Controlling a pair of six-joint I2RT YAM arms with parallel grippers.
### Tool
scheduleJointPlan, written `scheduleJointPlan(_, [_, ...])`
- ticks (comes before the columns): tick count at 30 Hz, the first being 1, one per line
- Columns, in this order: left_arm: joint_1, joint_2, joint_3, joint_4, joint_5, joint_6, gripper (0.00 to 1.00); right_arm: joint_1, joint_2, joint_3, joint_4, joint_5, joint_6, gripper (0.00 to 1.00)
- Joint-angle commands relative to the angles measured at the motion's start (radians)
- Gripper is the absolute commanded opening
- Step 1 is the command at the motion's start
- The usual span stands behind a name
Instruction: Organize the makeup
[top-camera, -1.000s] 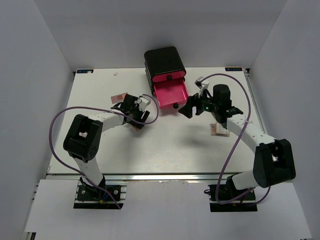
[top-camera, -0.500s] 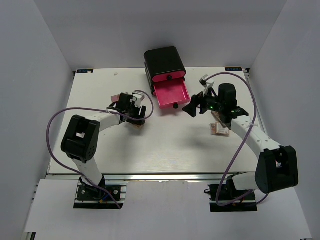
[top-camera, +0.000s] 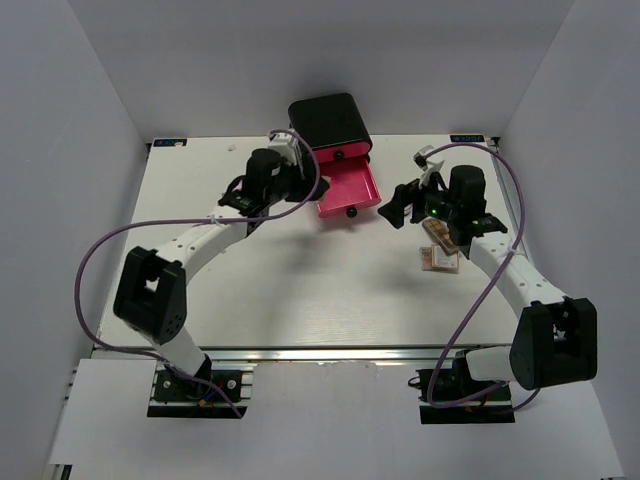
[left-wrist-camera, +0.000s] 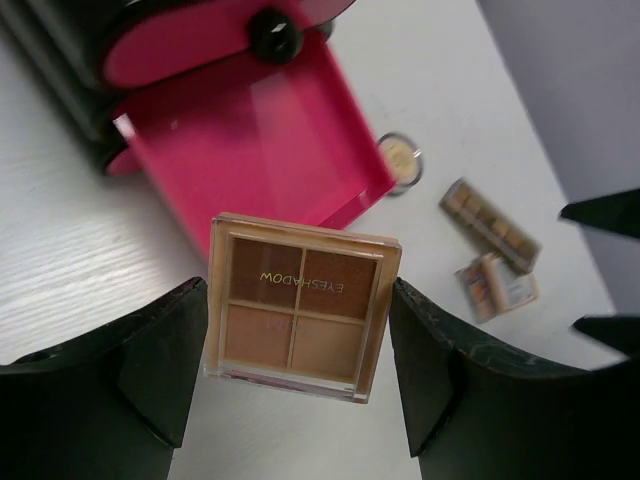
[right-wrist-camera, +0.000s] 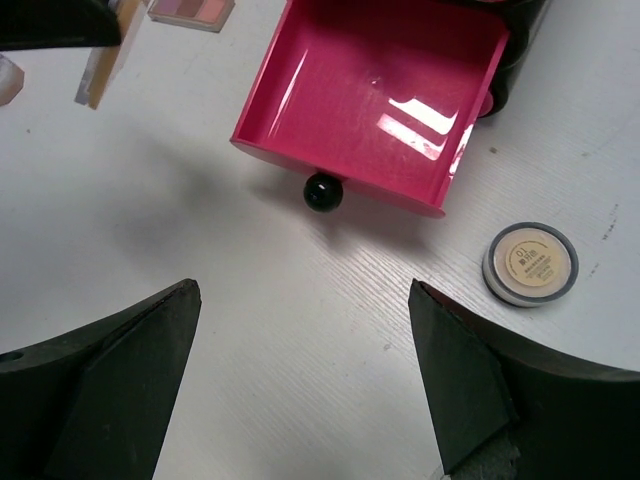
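Note:
My left gripper (left-wrist-camera: 300, 400) is shut on a square tan four-pan eyeshadow palette (left-wrist-camera: 300, 305) and holds it in the air just in front of the open pink drawer (left-wrist-camera: 250, 150). In the top view this gripper (top-camera: 293, 186) is at the drawer's left edge. My right gripper (right-wrist-camera: 300, 390) is open and empty above bare table, in front of the drawer (right-wrist-camera: 380, 90); in the top view it (top-camera: 397, 208) is right of the drawer. A round gold compact (right-wrist-camera: 530, 263) lies right of the drawer. A brown rectangular palette (left-wrist-camera: 490, 225) and small square palettes (left-wrist-camera: 495, 285) lie further right.
The black box (top-camera: 328, 125) with pink drawers stands at the back centre, its middle drawer (top-camera: 345, 190) pulled out. A pink palette (right-wrist-camera: 190, 10) lies on the table left of the drawer. The stacked small palettes (top-camera: 440, 258) sit left of my right forearm.
My left gripper has lifted the tan palette off the table and carried it back and right to the open drawer. My right gripper has drifted slightly right and back.

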Motion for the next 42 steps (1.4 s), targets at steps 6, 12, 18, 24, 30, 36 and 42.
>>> scheduleJointPlan(6, [-0.121,0.285,0.397,-0.182,-0.275,-0.268,0.13,-0.027,-0.065,-0.012,0.039,0.122,-0.003,0.89])
scheduleJointPlan(12, [-0.161,0.501,0.670,-0.329,-0.392,-0.397,0.12,-0.047,-0.092,-0.040,0.059,0.153,0.005,0.89])
scheduleJointPlan(18, [-0.179,0.616,0.790,-0.393,-0.459,-0.464,0.32,-0.073,-0.114,-0.063,0.062,0.155,0.010,0.89])
scheduleJointPlan(24, [-0.182,0.692,0.884,-0.401,-0.394,-0.482,0.63,-0.086,-0.132,-0.083,0.057,0.162,-0.019,0.89])
scheduleJointPlan(30, [-0.186,0.687,0.884,-0.375,-0.367,-0.482,0.98,-0.090,-0.131,-0.098,0.014,0.202,-0.111,0.89])
scheduleJointPlan(36, [-0.186,0.649,0.876,-0.355,-0.340,-0.470,0.98,-0.116,0.022,0.029,-0.131,0.297,-0.174,0.89])
scheduleJointPlan(42, [-0.192,0.519,0.807,-0.310,-0.320,-0.372,0.98,-0.164,0.210,0.200,-0.343,0.343,-0.343,0.86])
